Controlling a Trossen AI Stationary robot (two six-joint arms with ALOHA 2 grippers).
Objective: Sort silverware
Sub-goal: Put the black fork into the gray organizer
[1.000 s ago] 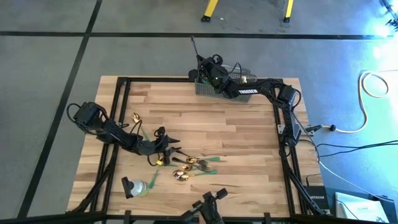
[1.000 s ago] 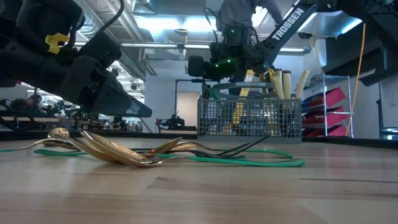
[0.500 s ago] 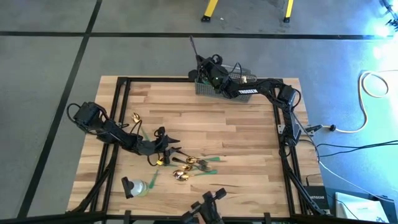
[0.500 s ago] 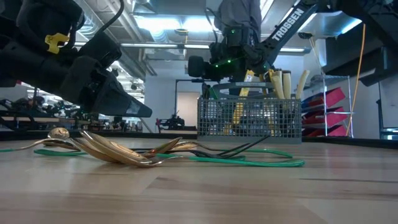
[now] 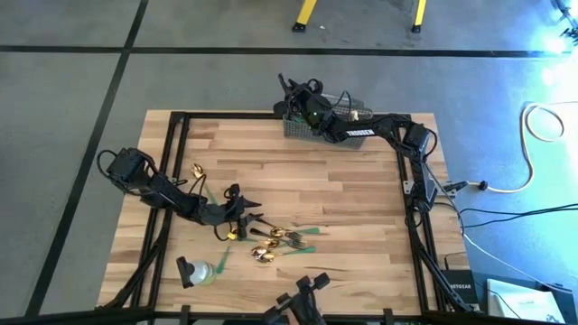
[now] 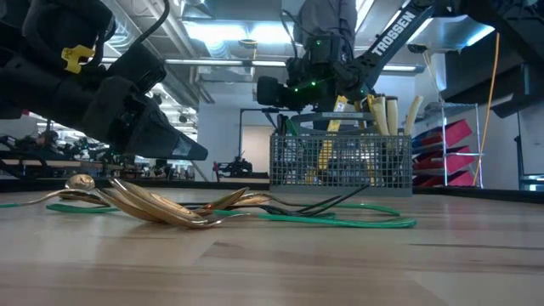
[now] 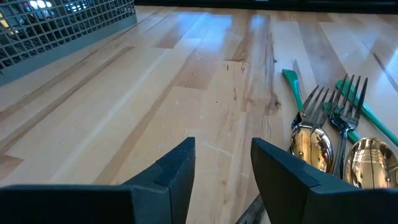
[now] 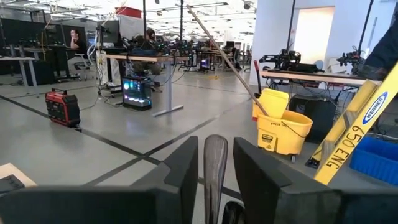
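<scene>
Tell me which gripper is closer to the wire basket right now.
The right. The right gripper hangs just over the wire basket at the table's far edge; the left gripper sits well away, by the pile of spoons and forks.

Two gold spoons [image 7: 311, 148], two forks [image 7: 316, 102]

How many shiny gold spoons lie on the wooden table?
5 shiny gold spoons: one alone beside the left arm, four piled ahead of it; more may be hidden.

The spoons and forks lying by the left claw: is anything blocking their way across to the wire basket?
Nothing visible does. Between the spoons and forks near the left gripper and the wire basket lies only bare table.
</scene>
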